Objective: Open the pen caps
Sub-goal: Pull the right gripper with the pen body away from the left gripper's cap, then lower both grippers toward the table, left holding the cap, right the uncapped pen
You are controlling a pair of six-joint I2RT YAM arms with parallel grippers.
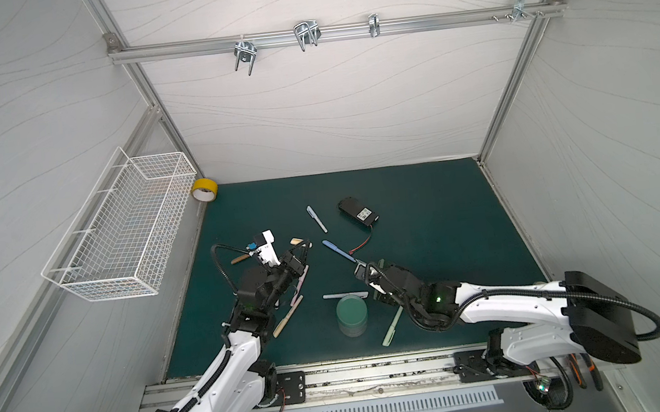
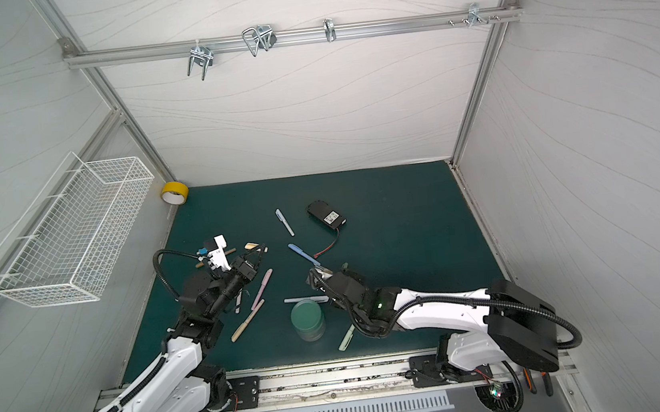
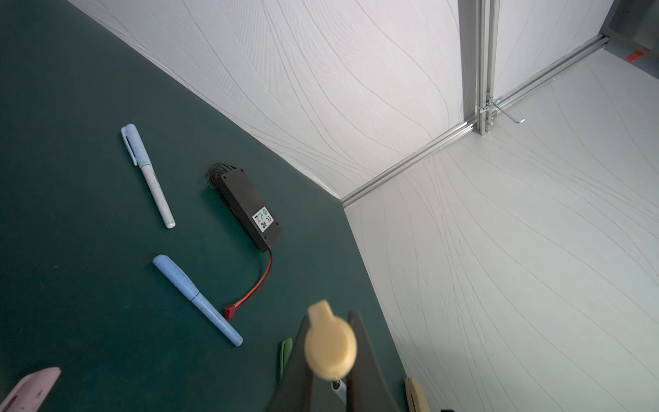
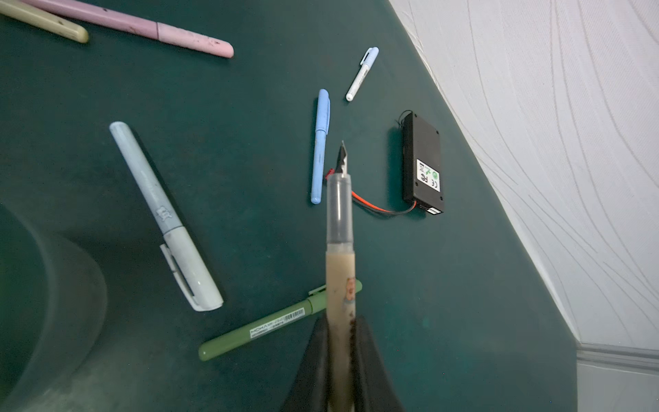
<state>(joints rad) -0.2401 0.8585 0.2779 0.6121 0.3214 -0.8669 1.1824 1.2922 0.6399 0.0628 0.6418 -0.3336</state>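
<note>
The left hand (image 3: 330, 319) is pinched on a tan cap (image 3: 330, 344). The cap's rounded end sits between the two dark fingers, low in that wrist view. The right hand (image 4: 340, 323) is clamped on a tan pen (image 4: 338, 249) (no cap on it). The pen's clear grip section and black nib stick out past the fingertips toward the middle of the frame.

In both top views the two hands are apart near the centre of the green counter (image 1: 428, 246), so the cap is well clear of the nib. A blue pen (image 1: 339, 251) (cap on) lies between them. A green pen (image 4: 271, 324) lies just beside the right hand's fingers, low in that wrist view, and a pale pen (image 4: 164, 214) lies further to the left of the frame.
</note>
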